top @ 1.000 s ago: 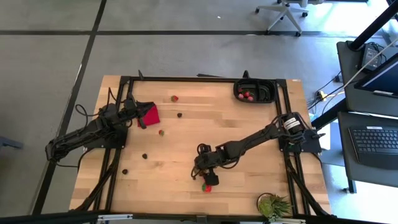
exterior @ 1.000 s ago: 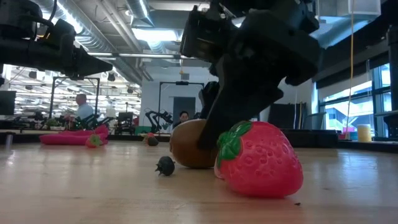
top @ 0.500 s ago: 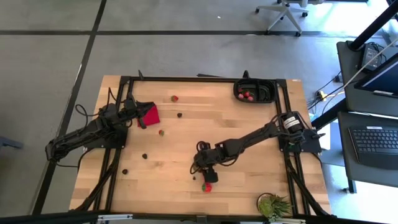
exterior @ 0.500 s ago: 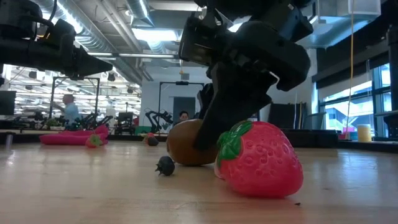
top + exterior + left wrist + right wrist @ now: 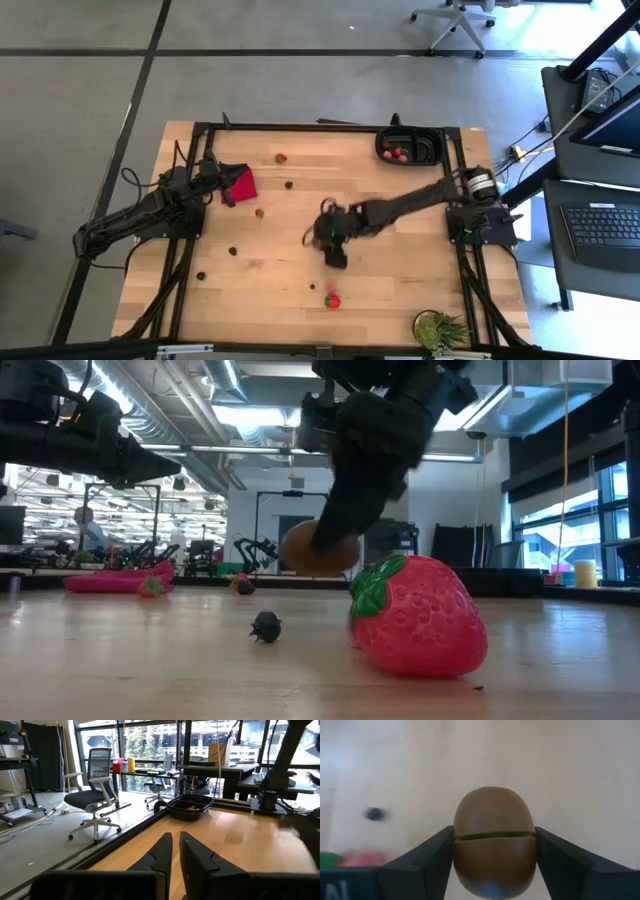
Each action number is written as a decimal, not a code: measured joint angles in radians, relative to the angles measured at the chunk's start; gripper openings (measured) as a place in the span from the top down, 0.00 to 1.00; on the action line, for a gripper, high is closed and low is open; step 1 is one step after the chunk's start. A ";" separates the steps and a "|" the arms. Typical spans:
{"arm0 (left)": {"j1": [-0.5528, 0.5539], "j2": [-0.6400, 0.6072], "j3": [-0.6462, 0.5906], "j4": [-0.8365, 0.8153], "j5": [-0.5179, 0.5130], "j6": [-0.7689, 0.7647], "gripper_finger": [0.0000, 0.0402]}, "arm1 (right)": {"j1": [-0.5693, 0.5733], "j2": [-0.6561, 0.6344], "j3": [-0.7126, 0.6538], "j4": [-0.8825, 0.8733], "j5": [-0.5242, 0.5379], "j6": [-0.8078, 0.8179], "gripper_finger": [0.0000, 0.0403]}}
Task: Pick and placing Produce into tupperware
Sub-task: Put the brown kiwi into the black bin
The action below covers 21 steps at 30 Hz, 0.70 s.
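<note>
Right claw [image 5: 494,851]: clamped on both sides of the brown lump [image 5: 494,842], a smooth egg-shaped piece with a seam round its middle. Only the right wrist view shows this grip plainly.
Height: the low view shows the brown lump [image 5: 318,547] lifted clear of the tabletop [image 5: 150,660]; from above, it is hidden under the right claw [image 5: 331,233], which is near the tabletop's middle.
Left claw [image 5: 175,851]: fingers nearly pressed together, holding nothing, seen in its own wrist view; from above it rests by the red cloth [image 5: 240,184] at the left edge.
Tupperware [image 5: 410,146]: a black tray at the far right corner with red pieces inside.
Strawberry [image 5: 418,616]: large and close in the low view, lying on the tabletop; from above it is a small red dot near the front edge.
Other produce: small dark pieces [image 5: 289,184] and red ones [image 5: 282,158] scattered across the wood.
Dark spiky berry [image 5: 265,626]: on the tabletop left of the strawberry in the low view.
Room: a person [image 5: 86,530] in the background, seen only in the low view.
</note>
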 joint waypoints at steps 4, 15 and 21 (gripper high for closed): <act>0.000 0.000 0.000 0.000 0.000 0.000 0.93 | -0.118 -0.112 0.050 -0.213 0.086 0.049 0.38; 0.001 0.000 0.000 0.000 -0.008 0.000 0.93 | -0.572 -0.426 0.204 -0.863 0.315 0.344 0.38; 0.001 0.000 0.000 0.000 -0.008 0.001 0.93 | -0.814 -0.477 0.152 -0.901 0.313 0.367 0.38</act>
